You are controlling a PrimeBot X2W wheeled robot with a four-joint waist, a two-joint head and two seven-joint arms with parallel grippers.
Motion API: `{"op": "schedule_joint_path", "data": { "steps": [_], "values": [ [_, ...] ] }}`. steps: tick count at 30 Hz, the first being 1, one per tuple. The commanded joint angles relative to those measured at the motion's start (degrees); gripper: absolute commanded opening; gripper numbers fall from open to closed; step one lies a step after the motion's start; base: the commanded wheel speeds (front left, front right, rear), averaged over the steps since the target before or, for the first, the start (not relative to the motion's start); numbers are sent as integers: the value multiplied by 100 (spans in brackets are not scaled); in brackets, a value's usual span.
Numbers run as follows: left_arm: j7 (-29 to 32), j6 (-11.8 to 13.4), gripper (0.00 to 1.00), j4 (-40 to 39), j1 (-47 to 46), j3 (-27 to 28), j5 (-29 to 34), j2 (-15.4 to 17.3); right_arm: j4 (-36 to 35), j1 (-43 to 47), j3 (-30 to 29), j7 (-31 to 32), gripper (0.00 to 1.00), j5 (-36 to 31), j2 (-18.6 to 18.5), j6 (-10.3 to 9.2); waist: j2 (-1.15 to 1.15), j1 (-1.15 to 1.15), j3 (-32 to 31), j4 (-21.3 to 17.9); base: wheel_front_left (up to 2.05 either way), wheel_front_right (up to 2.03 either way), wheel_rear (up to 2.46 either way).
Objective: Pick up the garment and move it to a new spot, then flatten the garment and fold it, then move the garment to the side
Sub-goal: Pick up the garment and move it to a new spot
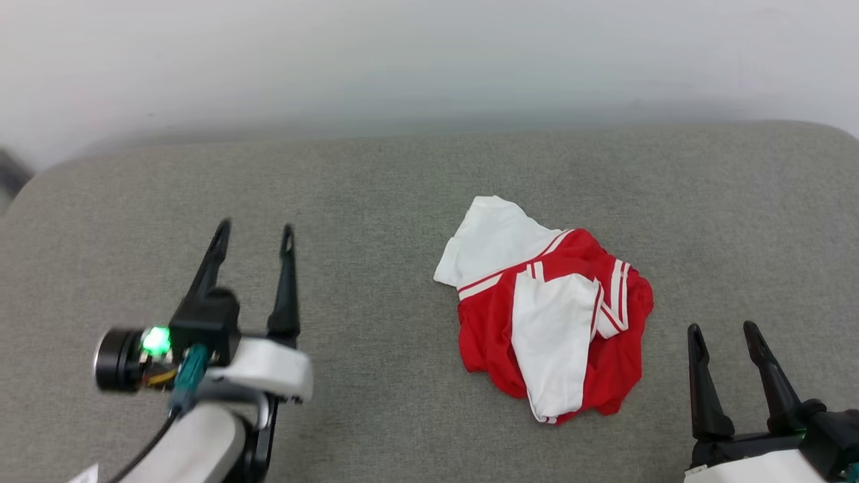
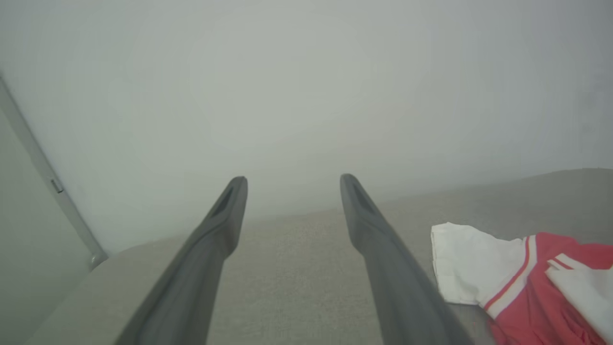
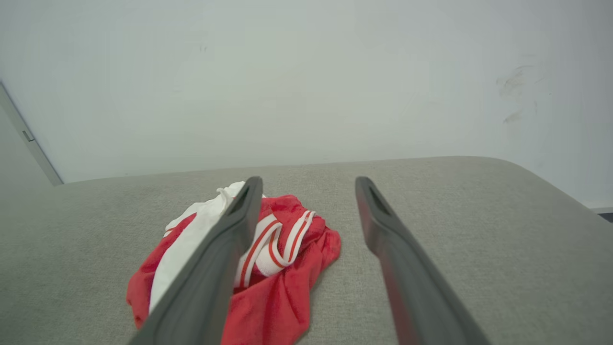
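The garment (image 1: 547, 312), a red T-shirt with white sleeves and striped trim, lies crumpled in a heap right of the middle of the grey padded surface (image 1: 376, 188). My left gripper (image 1: 255, 231) is open and empty, well to the garment's left. In the lower right corner my right gripper (image 1: 723, 330) stands open, empty, just right of and nearer than the heap. The left wrist view has the garment (image 2: 527, 278) at its lower right, beyond the open left gripper (image 2: 293, 178). In the right wrist view the garment (image 3: 282, 268) lies partly behind the left finger of the open right gripper (image 3: 309, 180).
A pale wall (image 1: 429, 60) rises right behind the surface's far edge. The surface has rounded corners at far left (image 1: 40, 181) and far right (image 1: 825, 134). A grey door-frame strip (image 2: 43, 167) runs down the wall at the left.
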Motion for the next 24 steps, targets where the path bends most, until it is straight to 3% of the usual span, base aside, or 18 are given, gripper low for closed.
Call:
{"op": "schedule_joint_path", "data": {
  "steps": [1,5,10,24],
  "values": [
    [-11,52,100,-32,279,186,130,-52,-5,79,-7,-11,100,-10,7,-2,0,0,-43,28,0,0,0],
    [-13,28,100,-85,1059,776,475,-297,-10,143,-19,-11,100,-12,7,-2,0,0,-121,64,0,0,0],
    [-13,-205,100,-48,1782,1407,904,-658,10,264,-31,-11,100,-25,7,-2,0,0,-236,117,0,0,0],
    [-14,-1239,100,137,2835,2535,1854,-1582,64,578,-32,-11,100,-20,7,-2,0,0,-544,180,0,0,0]
  ]
}}
